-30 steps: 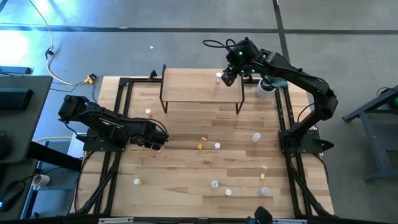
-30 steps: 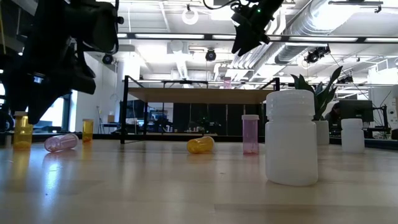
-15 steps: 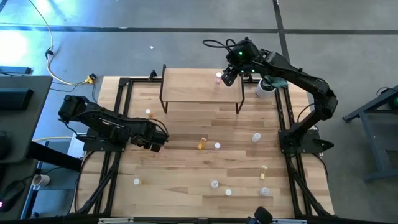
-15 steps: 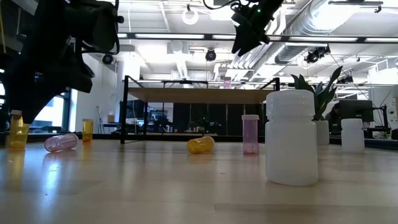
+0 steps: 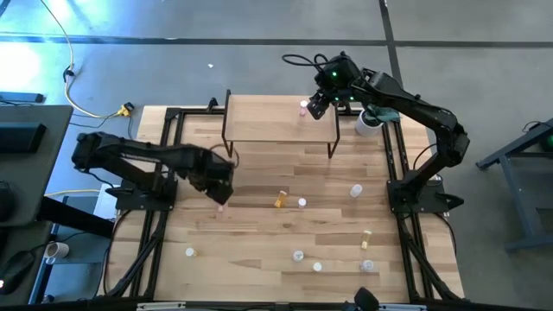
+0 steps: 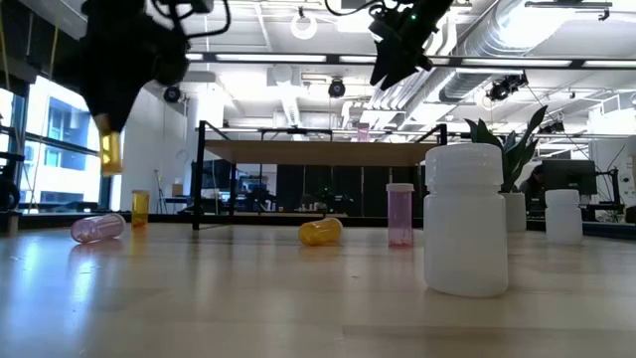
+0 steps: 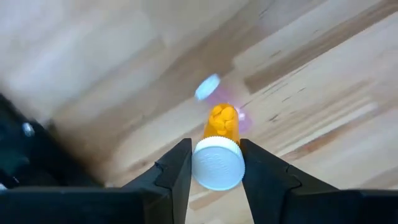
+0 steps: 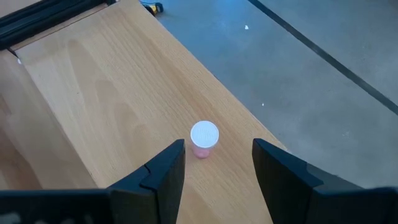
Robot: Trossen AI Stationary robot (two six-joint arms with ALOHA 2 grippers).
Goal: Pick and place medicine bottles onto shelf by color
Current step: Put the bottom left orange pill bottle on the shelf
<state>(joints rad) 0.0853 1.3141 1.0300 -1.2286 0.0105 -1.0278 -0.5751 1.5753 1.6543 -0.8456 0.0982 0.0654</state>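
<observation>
My left gripper (image 5: 221,185) is over the table's left middle, shut on an orange-yellow medicine bottle (image 6: 109,151) with a white cap, which is lifted off the table. Below it a pink bottle (image 7: 239,118) lies on its side on the wood. The shelf (image 5: 276,121) stands at the table's far side. One pink bottle (image 8: 204,138) stands upright on its far right part. My right gripper (image 5: 318,105) hangs open above that bottle without touching it. My left gripper pinches the bottle's white cap (image 7: 217,163) between its two fingers, which come from above and point down. The orange-yellow body (image 7: 222,121) hangs upright below the fingers, clear of the table.
Several more bottles are scattered on the table: an orange one on its side (image 5: 280,200), a clear one (image 5: 355,190), a yellow one (image 5: 367,236), and others along the near edge (image 5: 298,256). A white plant pot (image 5: 367,123) stands right of the shelf.
My left gripper has moved up and to the right with the orange-yellow bottle and rolled about its own axis. The bottle, which stood on the table a second ago, now hangs clear above it. The pink bottle beside it has stayed lying where it was.
</observation>
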